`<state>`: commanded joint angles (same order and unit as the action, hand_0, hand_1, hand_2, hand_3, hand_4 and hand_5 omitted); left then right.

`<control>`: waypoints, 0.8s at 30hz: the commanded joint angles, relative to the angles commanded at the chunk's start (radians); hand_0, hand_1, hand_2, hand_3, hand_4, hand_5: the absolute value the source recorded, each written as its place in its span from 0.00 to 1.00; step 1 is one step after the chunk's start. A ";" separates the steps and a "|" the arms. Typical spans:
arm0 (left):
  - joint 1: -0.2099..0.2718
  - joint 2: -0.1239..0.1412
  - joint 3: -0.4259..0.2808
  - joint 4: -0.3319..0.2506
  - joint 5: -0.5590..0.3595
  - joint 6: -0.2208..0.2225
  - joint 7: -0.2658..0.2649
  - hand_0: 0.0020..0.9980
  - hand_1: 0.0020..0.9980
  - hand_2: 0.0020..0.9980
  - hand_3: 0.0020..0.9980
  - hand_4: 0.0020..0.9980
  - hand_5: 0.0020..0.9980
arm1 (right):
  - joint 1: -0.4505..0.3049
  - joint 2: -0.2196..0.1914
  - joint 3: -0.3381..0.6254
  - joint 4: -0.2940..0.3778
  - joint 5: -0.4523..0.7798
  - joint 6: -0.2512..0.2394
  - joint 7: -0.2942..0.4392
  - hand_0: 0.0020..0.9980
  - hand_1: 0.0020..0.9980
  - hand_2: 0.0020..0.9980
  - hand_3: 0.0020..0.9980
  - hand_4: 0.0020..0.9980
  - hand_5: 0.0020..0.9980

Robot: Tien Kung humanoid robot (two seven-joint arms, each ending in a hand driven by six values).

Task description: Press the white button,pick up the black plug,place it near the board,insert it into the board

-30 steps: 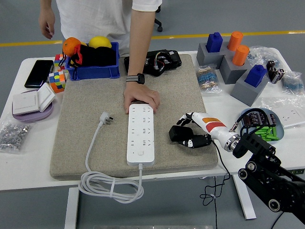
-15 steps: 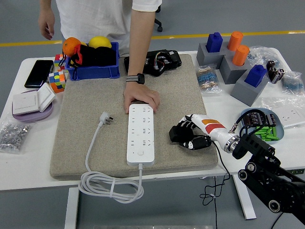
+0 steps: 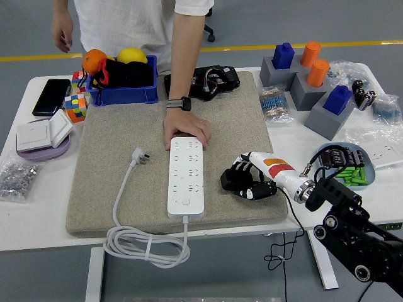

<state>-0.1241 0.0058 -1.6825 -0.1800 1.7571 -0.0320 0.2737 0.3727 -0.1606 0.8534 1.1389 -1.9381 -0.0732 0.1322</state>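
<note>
Nearest me, the coiled white cord [image 3: 146, 244] hangs over the table's front edge. On the beige mat [image 3: 107, 182] lies one white power strip [image 3: 186, 177], long axis running near to far, its white button [image 3: 186, 202] at the near end. The robot's right hand [image 3: 242, 180] sits just to the strip's right, fingers closed around the black plug; the button lies to its left and a little nearer. No left robot hand shows. I see one black plug, in the right hand (and one white plug [image 3: 140, 155], left of the strip). Farther on, a person's hand [image 3: 186, 129] pins the strip's far end.
</note>
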 joint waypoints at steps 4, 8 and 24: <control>0.000 0.000 0.000 0.000 0.001 0.000 0.000 0.47 0.50 0.50 0.59 0.57 0.26 | 0.000 -0.001 0.003 0.015 0.005 -0.006 0.010 0.03 0.00 0.12 0.43 0.77 0.00; 0.001 0.000 -0.001 0.000 0.001 0.000 0.000 0.47 0.50 0.50 0.59 0.57 0.25 | 0.001 -0.002 0.007 0.037 0.000 -0.009 0.010 0.02 0.00 0.12 0.43 0.77 0.00; 0.001 0.002 0.000 0.000 -0.003 0.001 0.001 0.47 0.50 0.50 0.59 0.57 0.25 | 0.044 0.007 -0.048 0.176 0.003 -0.007 -0.029 0.02 0.00 0.12 0.44 0.75 0.00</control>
<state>-0.1235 0.0077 -1.6826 -0.1800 1.7546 -0.0306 0.2742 0.4167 -0.1532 0.8051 1.3150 -1.9355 -0.0800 0.1034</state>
